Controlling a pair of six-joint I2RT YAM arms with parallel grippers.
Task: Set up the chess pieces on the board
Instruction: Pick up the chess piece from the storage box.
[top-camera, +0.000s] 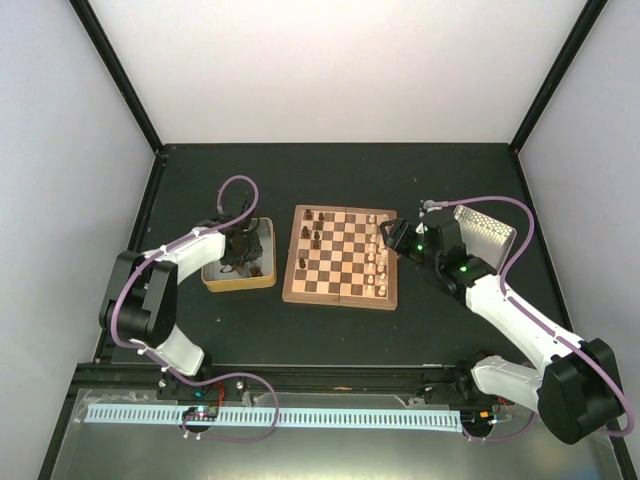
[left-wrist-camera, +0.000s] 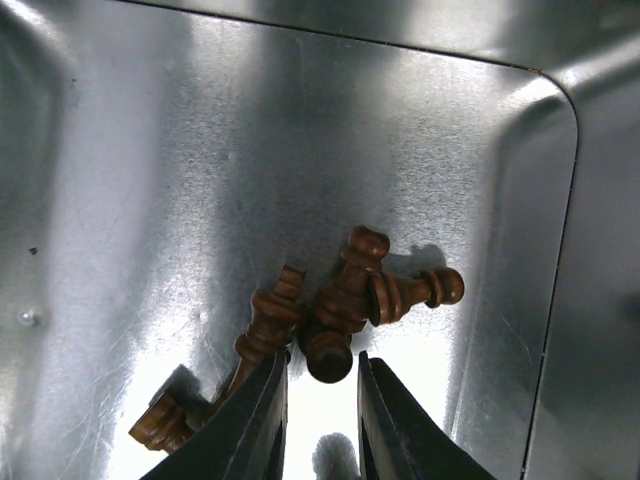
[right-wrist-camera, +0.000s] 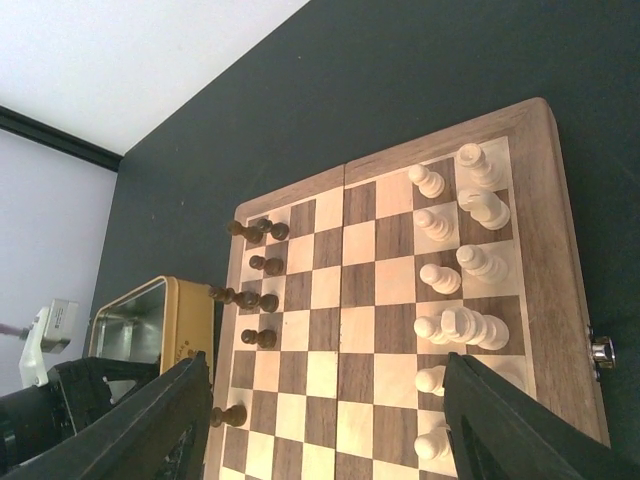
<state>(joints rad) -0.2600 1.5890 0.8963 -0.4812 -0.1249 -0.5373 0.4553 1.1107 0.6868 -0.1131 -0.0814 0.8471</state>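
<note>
overhead, narrow left tool (top-camera: 238, 250) partly hides dark pieces (left-wrist-camera: 340, 295) in the tin (top-camera: 240, 285); right tool (right-wrist-camera: 322, 375) gapes wide.

- We are counting one board (top-camera: 340, 296), one tin (top-camera: 240, 283) and one perforated tray (top-camera: 490, 235).
- We are counting roughly ten pale chessmen (right-wrist-camera: 440, 277) and about seven dark chessmen (right-wrist-camera: 265, 265) on the squares, plus about five dark ones in the tin.
</note>
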